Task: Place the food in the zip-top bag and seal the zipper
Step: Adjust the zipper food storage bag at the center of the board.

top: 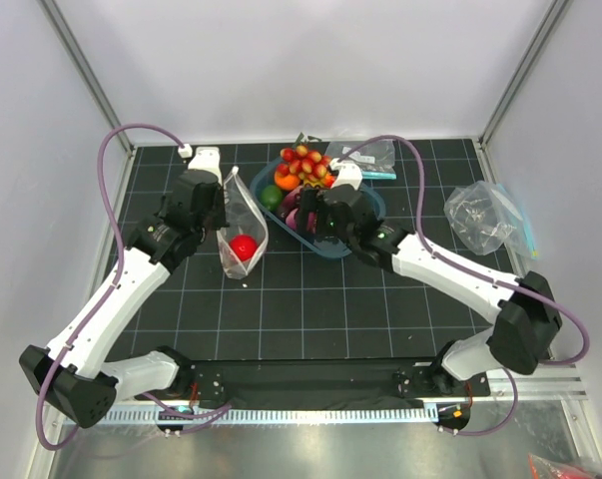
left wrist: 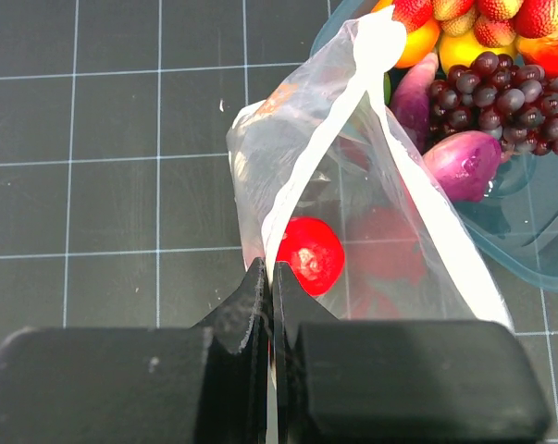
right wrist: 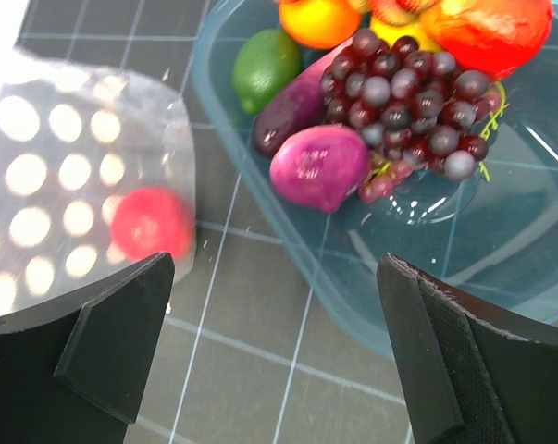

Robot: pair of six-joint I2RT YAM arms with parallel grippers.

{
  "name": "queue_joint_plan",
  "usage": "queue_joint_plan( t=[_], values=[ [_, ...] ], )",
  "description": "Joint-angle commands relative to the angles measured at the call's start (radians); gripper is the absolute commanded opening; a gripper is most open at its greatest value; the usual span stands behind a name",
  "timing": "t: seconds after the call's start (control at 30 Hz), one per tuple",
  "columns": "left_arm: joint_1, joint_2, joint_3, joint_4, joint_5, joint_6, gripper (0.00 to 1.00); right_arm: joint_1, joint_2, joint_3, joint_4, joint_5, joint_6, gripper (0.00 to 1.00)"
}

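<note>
The zip-top bag (top: 243,225) with white dots hangs open from my left gripper, its mouth strip, the zipper (left wrist: 339,125), parted. The red tomato (left wrist: 309,254) lies inside it and also shows in the right wrist view (right wrist: 151,225). My left gripper (left wrist: 271,277) is shut on the bag's rim. My right gripper (right wrist: 274,296) is open and empty, hovering over the near left rim of the blue tray (right wrist: 353,305). The purple-pink onion (right wrist: 318,166) and dark grape bunch (right wrist: 408,92) lie in the tray just ahead of it.
The tray (top: 365,205) also holds a lime (right wrist: 265,65), an orange, strawberries and a purple vegetable. Plain clear bags lie at the back (top: 365,155) and right (top: 485,215). White walls enclose the mat.
</note>
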Motion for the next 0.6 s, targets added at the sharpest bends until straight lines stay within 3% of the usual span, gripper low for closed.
queue_joint_plan(
  t=[0.0,0.33,0.57],
  values=[
    [0.006,-0.018,0.024,0.038,0.011,0.010,0.04,-0.010,0.067,0.081,0.025,0.105,0.045,1.00],
    [0.006,-0.015,0.033,0.024,0.024,0.004,0.04,-0.038,0.238,0.121,0.061,0.315,0.307,1.00],
    [0.002,0.010,0.087,-0.019,0.076,-0.019,0.03,-0.042,0.308,0.156,0.114,0.347,0.456,1.00]
  ],
)
